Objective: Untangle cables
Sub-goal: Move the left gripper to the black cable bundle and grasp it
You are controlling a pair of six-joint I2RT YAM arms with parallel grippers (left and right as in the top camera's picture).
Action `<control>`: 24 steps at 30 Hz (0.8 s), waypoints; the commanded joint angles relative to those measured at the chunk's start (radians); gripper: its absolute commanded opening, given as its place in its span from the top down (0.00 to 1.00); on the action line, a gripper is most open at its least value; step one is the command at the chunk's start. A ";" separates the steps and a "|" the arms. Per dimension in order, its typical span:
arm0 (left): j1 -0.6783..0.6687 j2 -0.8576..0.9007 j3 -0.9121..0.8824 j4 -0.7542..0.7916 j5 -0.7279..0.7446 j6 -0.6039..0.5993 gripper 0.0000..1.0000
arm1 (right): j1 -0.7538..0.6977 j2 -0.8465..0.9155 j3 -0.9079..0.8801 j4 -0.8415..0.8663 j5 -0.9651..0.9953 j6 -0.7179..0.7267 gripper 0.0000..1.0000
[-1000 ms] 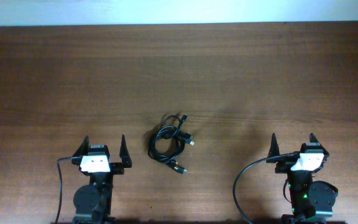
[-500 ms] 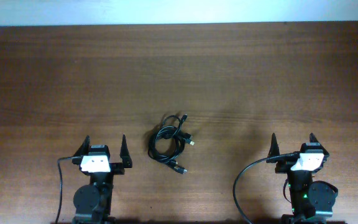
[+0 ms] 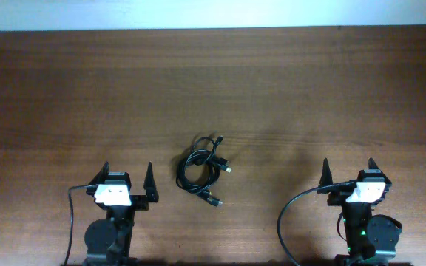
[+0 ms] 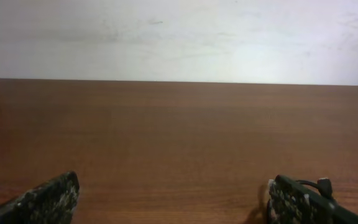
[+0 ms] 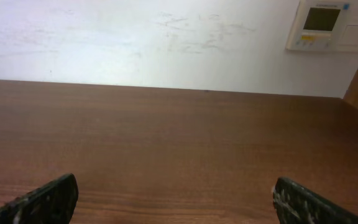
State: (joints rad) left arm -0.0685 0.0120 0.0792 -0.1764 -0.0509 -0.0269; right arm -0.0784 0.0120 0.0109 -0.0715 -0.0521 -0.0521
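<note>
A small tangle of thin black cables (image 3: 203, 168) with small plug ends lies on the brown table, near the middle front. A bit of it shows at the right edge of the left wrist view (image 4: 319, 185), behind the right finger. My left gripper (image 3: 128, 176) is open and empty, to the left of the tangle and apart from it; in its wrist view (image 4: 169, 193) only bare wood lies between the fingers. My right gripper (image 3: 348, 168) is open and empty, far right of the tangle, with bare wood between its fingers in its wrist view (image 5: 176, 196).
The wooden table (image 3: 213, 89) ends at a pale wall at the back (image 4: 179, 37). A wall control panel (image 5: 328, 25) shows at the upper right of the right wrist view. A thin black wire runs from each gripper.
The left gripper has shifted very slightly forward and right. The cables and the right arm have not moved.
</note>
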 commanded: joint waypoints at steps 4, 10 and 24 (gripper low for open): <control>0.006 0.241 0.131 0.003 0.049 -0.037 0.01 | 0.008 -0.006 -0.005 -0.007 0.012 0.008 0.01; 0.006 0.669 0.309 -0.071 0.205 -0.053 0.01 | 0.008 -0.006 -0.005 -0.007 0.012 0.008 0.01; -0.072 1.106 0.741 -0.621 0.346 -0.052 0.01 | 0.008 -0.006 -0.005 -0.007 0.012 0.008 0.01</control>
State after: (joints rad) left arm -0.1230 1.1183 0.8001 -0.7685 0.2821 -0.0723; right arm -0.0776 0.0120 0.0109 -0.0719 -0.0486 -0.0517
